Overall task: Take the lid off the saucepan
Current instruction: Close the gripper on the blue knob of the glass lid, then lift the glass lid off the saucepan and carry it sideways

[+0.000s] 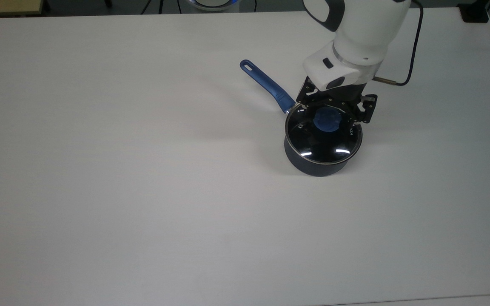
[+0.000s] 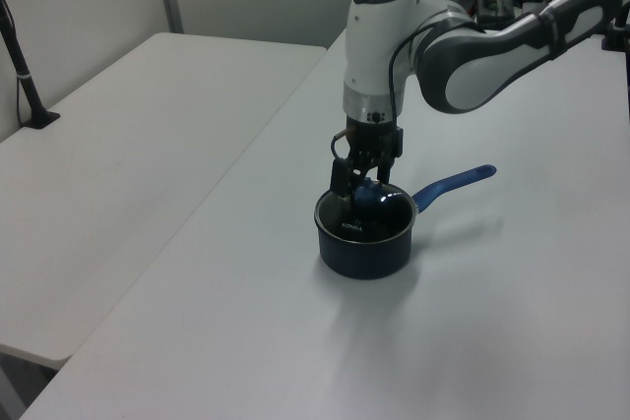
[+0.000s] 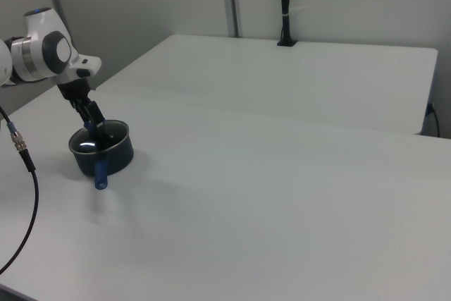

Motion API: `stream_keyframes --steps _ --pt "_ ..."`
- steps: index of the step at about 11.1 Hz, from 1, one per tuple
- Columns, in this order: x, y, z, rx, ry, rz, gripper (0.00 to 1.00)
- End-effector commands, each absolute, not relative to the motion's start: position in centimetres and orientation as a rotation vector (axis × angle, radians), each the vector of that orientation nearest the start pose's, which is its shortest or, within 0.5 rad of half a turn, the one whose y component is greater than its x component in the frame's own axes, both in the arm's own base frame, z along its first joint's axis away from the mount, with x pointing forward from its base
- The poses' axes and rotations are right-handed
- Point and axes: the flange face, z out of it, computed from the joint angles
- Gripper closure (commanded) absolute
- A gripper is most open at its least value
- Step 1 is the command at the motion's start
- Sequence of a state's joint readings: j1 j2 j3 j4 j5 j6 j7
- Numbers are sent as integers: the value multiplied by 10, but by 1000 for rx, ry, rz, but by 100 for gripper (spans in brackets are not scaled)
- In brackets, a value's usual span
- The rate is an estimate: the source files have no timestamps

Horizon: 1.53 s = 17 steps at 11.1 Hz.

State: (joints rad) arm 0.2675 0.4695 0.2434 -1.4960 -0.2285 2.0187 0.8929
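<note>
On the white table (image 1: 143,191) the saucepan (image 1: 319,163) stands with the glass lid (image 1: 323,138) seated flat on its rim, so nothing of the removal is done; gripping the knob and lifting are left. Behind the pan in the top view, the gripper (image 1: 332,111) hangs low over the lid, its fingers spread apart to either side of the blue knob (image 1: 328,120), holding nothing. The white arm (image 2: 463,31) reaches in from beyond, wrist pointing straight down. The blue handle (image 1: 266,85) points away towards the top view's upper left.
</note>
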Motion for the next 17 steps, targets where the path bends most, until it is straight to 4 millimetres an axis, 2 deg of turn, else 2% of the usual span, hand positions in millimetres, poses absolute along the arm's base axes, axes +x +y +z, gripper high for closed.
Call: stream_keyframes --steps 1,2,5,9,11,13,15,16,17 --pt "626 317 404 -3133 560 -242 11" --pt "626 317 405 -3129 572 -244 31" --pt "627 312 415 -3123 593 -248 57" --pt "619 305 456 -3105 602 -293 58" --pt "617 282 469 -3148 592 -255 58" --pt "618 242 488 -3166 530 -202 58" --pt "617 194 500 -3231 397 -125 58" --pt "619 161 502 -3256 353 -65 58" --pt "619 138 503 -3274 279 -26 58"
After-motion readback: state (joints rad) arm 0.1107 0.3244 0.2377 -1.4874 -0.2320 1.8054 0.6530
